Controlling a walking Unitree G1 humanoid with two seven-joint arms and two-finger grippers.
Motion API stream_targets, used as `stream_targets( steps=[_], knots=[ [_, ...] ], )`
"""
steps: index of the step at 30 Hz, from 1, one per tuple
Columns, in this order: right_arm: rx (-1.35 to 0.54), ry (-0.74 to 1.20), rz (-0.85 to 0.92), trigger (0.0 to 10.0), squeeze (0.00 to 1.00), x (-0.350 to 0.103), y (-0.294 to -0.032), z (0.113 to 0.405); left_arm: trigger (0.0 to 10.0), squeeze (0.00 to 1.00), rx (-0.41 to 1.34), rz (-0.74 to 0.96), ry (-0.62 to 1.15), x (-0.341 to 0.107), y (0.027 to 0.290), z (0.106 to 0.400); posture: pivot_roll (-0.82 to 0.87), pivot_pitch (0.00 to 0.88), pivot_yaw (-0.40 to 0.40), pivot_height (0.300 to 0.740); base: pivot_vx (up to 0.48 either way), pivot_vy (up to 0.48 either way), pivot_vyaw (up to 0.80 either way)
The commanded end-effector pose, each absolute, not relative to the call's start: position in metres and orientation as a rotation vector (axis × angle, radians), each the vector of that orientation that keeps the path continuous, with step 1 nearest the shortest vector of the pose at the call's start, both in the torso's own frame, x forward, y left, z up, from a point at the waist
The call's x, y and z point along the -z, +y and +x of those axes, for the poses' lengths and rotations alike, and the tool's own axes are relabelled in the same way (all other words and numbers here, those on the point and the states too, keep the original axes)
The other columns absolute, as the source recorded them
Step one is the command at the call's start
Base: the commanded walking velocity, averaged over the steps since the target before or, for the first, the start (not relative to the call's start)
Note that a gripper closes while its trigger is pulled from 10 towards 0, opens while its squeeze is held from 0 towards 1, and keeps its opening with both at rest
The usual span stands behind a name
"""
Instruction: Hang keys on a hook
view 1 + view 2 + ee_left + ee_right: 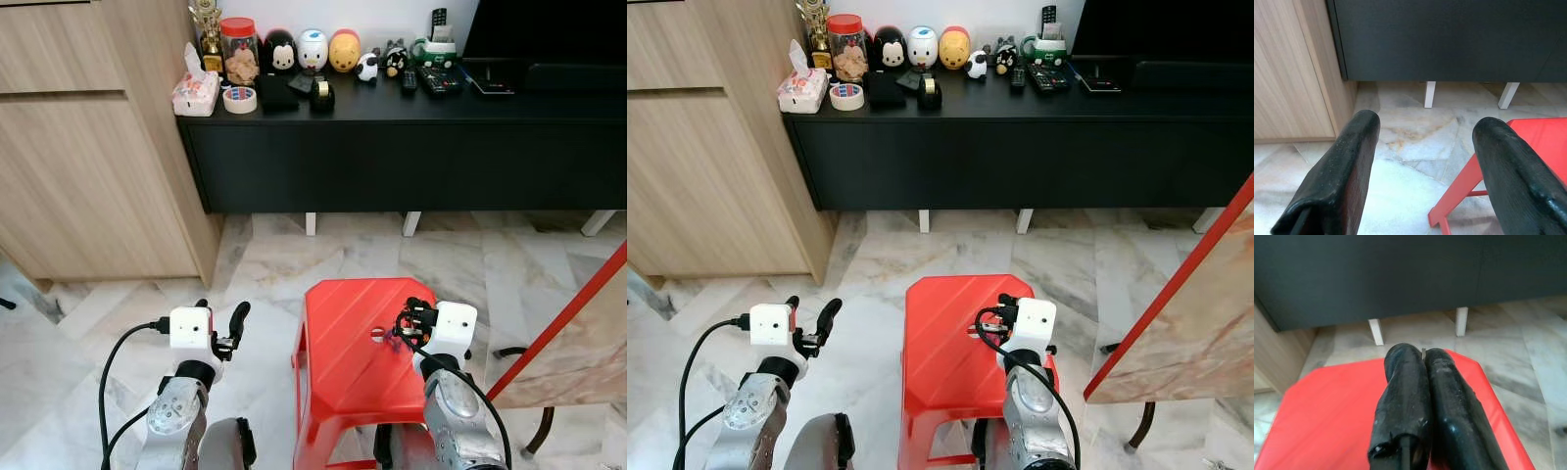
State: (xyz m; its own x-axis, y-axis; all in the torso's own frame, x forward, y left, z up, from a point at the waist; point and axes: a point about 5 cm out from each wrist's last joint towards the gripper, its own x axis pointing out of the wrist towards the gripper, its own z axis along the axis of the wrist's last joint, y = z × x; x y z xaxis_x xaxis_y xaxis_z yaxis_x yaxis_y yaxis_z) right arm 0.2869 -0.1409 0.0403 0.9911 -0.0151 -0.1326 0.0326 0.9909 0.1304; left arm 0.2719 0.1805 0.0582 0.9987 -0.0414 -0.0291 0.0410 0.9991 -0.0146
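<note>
My right gripper (pixel 405 320) hovers over the top of a red plastic stool (pixel 343 362). Its fingers (pixel 1405 382) are pressed shut, and a thin sliver of metal, the keys (pixel 1423 351), pokes out between the tips. The rest of the keys is hidden by the fingers. To the left of the stool, my left gripper (pixel 221 311) is held above the marble floor. It is open with nothing between its fingers (pixel 1337 181).
A long low black cabinet (pixel 392 147) stands ahead, with toy figures (pixel 313 49), a tape roll (pixel 239 99), a tissue pack and remotes on top. A wooden cupboard (pixel 78 147) stands on the left. A red-edged marbled board (pixel 578 333) leans at the right.
</note>
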Motion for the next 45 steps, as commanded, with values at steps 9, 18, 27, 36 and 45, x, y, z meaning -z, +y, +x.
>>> stream_targets(
  steps=[9, 18, 27, 36, 45],
  knots=[
    [0.018, 0.023, 0.107, 10.0, 0.00, -0.065, -0.147, 0.286, 10.0, 0.00, 0.049, 0.008, 0.027, -0.058, 0.178, 0.274, 0.01, 0.047, -0.047, 0.591, 0.000, 0.000, 0.00],
    [0.019, 0.038, 0.124, 10.0, 0.00, -0.065, -0.145, 0.284, 10.0, 0.00, 0.047, 0.006, 0.025, -0.058, 0.178, 0.274, 0.01, 0.048, -0.049, 0.624, 0.000, 0.000, 0.00],
    [0.018, 0.057, 0.127, 10.0, 0.00, -0.063, -0.145, 0.284, 10.0, 0.00, 0.050, 0.006, 0.025, -0.058, 0.178, 0.275, 0.01, 0.049, -0.049, 0.679, 0.000, 0.000, 0.00],
    [0.009, 0.077, 0.146, 10.0, 0.00, -0.062, -0.143, 0.284, 10.0, 0.00, 0.057, 0.004, 0.033, -0.057, 0.177, 0.274, 0.01, 0.048, -0.049, 0.740, 0.000, 0.000, 0.00],
    [-0.026, 0.101, 0.151, 10.0, 0.00, -0.061, -0.138, 0.283, 10.0, 0.00, 0.060, 0.001, 0.041, -0.055, 0.177, 0.274, 0.01, 0.049, -0.050, 0.740, 0.000, 0.000, 0.00]
  ],
)
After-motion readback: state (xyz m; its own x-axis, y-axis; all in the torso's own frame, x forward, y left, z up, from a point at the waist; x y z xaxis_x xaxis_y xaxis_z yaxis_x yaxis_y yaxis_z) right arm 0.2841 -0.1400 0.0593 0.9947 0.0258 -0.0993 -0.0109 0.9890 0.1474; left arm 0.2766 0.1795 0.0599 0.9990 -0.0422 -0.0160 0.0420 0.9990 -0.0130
